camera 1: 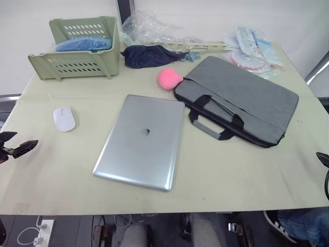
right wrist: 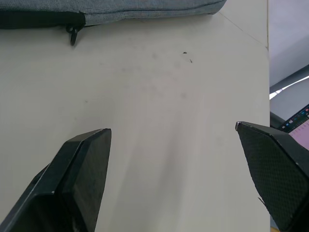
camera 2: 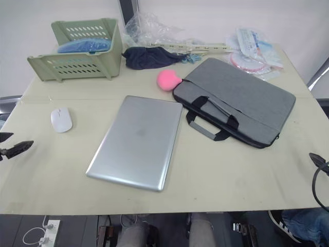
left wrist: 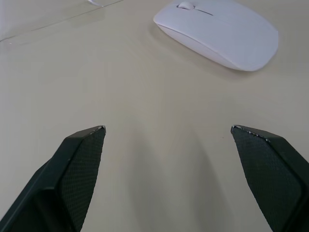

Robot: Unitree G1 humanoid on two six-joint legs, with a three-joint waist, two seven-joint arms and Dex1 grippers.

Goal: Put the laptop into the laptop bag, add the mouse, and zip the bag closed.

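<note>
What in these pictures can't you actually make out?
- Head views: the green basket walls hide most of the blue item inside.
- Head views: whether the laptop bag is unzipped; its zipper edge shows only as a dark band.
- Right wrist view: the zipper pull shows, the rest of the bag cut off.
- Clear packets: print too small to read.

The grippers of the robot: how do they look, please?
The left gripper and right gripper each have two black fingers, wedge-shaped, tapering to a narrow tip, with a fine cross-hatched texture. A thin black cable loops beside the right one.
</note>
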